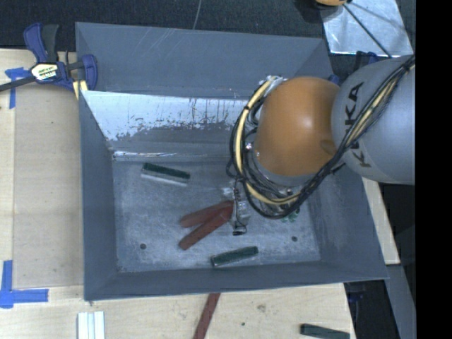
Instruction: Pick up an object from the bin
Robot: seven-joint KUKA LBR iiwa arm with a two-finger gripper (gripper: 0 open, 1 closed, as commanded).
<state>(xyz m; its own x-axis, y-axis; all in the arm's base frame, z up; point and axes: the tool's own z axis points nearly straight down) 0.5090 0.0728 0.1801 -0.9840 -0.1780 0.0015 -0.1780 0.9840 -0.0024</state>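
My gripper (239, 214) reaches down near the middle of the bin floor, its metal fingertips at the right end of a reddish-brown pair of tongs (204, 225) that lies slanting toward the lower left. The fingertips touch or stand right beside the tongs' upper end; I cannot make out the gap between them. A dark green bar (234, 256) lies just below the gripper near the front wall. Another dark green bar with a pale edge (166, 173) rests at the back left of the floor.
The orange dome and cable loops on the wrist hide the right middle of the bin floor. The bin's sloped walls rise on all sides. A reddish stick and a dark bar lie outside the bin at the front.
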